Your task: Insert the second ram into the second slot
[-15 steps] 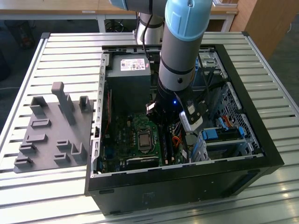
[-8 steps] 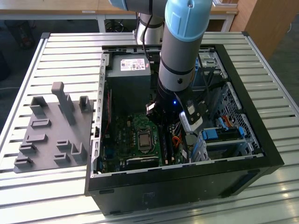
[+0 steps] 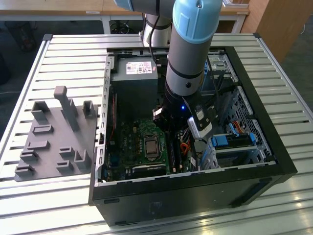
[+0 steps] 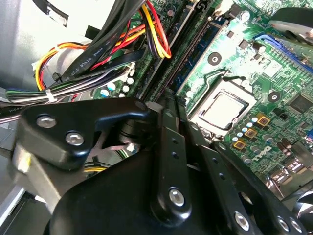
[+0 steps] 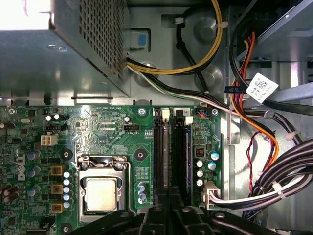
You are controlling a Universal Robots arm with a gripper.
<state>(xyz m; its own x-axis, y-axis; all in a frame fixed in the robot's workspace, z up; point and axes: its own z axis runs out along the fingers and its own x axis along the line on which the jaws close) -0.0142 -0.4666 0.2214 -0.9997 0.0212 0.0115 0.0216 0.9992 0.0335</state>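
Down inside the open PC case (image 3: 254, 166), your claw (image 5: 171, 208) sits right over the memory slots (image 5: 172, 152), near the case's right-of-centre in the exterior view. In the first wrist view the black fingers (image 5: 155, 215) come together at the near end of the slots, close-set, with a thin dark edge running up between them in line with the slots. That looks like the second ram (image 5: 172, 193), but you can't confirm the board itself, so whether the claw is clamped on it is not something I can tell. The second wrist view gives you the claw's black linkage (image 4: 166, 147) pointing at the same slots, seated or not: unclear.

Left of the slots: CPU socket (image 5: 101, 188) with its metal frame on the green motherboard (image 5: 88, 127). Far side: grey power supply (image 3: 134, 81) with white label. Right of the slots: bundled cables (image 5: 274, 186), black, yellow, red and orange, running toward the drive bays.

Outside the case, on the slatted desk (image 3: 68, 54), a grey fixture plate (image 3: 54, 139) with upright pegs sits to the exterior view's left, well apart from the arm (image 3: 188, 49).
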